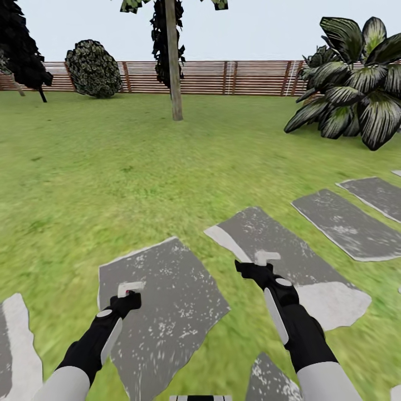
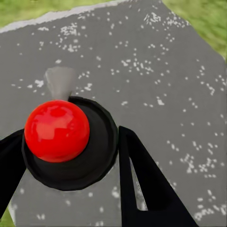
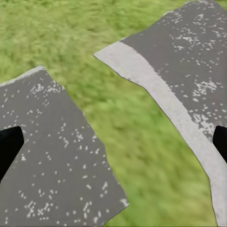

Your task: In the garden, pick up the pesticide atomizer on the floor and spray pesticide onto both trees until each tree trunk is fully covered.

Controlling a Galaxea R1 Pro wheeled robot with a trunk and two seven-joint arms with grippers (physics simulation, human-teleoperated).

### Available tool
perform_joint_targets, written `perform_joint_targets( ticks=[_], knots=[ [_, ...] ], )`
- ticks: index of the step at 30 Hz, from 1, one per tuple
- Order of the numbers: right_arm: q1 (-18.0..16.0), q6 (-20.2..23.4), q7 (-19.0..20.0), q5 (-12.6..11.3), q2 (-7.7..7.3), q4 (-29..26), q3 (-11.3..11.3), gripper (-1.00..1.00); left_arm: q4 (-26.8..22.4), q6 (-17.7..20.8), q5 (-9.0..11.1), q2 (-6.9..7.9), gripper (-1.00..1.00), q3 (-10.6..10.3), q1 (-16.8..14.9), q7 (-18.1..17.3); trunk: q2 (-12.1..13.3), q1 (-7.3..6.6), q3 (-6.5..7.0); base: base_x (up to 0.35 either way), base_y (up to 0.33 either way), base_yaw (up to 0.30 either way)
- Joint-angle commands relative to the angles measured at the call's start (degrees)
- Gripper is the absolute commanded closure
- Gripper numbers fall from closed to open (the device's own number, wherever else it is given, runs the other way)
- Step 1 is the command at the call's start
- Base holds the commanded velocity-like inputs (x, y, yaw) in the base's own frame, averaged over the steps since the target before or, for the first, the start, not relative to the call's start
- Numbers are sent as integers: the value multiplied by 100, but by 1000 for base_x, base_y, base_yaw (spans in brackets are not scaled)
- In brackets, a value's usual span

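Note:
My left gripper [image 1: 127,296] is shut on the pesticide atomizer [image 1: 131,288], a small dark sprayer with a whitish-grey head. In the left wrist view the atomizer [image 2: 71,142] is a round black body with a grey nozzle and a bright red dot on top, held between the two black fingers [image 2: 146,184]. My right gripper [image 1: 260,263] is open and empty, its fingers [image 3: 9,146] far apart over grass and paving. Far ahead on the garden lawn [image 1: 111,167] stands a tree with a pale, slightly tilted trunk [image 1: 175,83]. White specks show on the paving.
Grey stepping stones [image 1: 167,312] lie under both arms and run off to the right [image 1: 345,223]. A large-leaved shrub [image 1: 356,94] stands at right, a round bush [image 1: 93,68] and a dark tree [image 1: 22,55] at the back left, before the slatted fence [image 1: 250,78].

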Motion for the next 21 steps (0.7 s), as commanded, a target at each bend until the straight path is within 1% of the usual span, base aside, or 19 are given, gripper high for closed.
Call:
perform_joint_targets(
  ticks=[1, 21],
  knots=[
    [0, 0, -3, 0, 0, 0, 0, -100, -1, 0, -1, 0, 100, 0, 0, 1, 0, 0, 0, 337, 0, 0],
    [0, 0, 1, 0, 0, 7, 2, -100, -7, -6, 8, 2, 100, 0, 0, 1, 0, 0, 0, 337, 0, 0]
  ],
)
